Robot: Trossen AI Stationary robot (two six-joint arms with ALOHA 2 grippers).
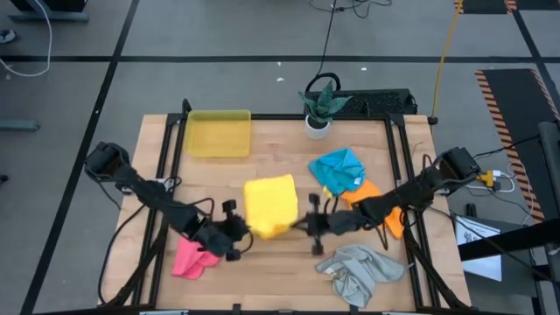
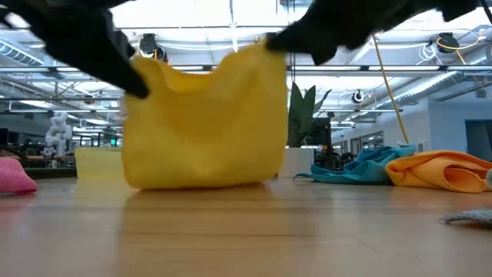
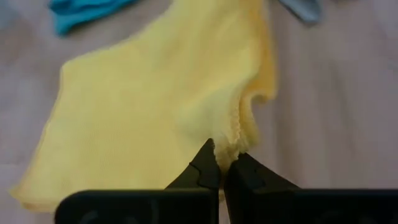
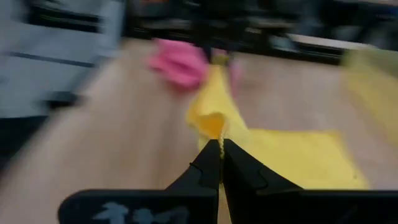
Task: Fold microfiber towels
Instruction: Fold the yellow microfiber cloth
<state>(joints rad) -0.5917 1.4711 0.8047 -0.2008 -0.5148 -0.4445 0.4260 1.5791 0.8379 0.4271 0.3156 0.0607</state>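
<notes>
A yellow towel is at the table's middle, raised at its near edge between my two grippers. My left gripper is shut on its near left corner, my right gripper on its near right corner. In the low view the yellow towel hangs like a curtain with its lower part on the table. A pink towel lies crumpled at the near left. A blue towel and an orange towel lie at the right. A grey towel lies at the near right. My left gripper pinches the towel's near left corner between its two fingertips, at the hemmed edge. The corner is lifted clear and the cloth hangs below it. My right gripper pinches the near right corner between its two fingertips. That corner is lifted too, and the top edge sags a little between the two holds while the towel's lower part rests on the table.
A translucent yellow tray stands at the far left of the table. A small potted plant stands at the far edge. Black rails run along the table's sides. Bare wood lies near the front edge.
</notes>
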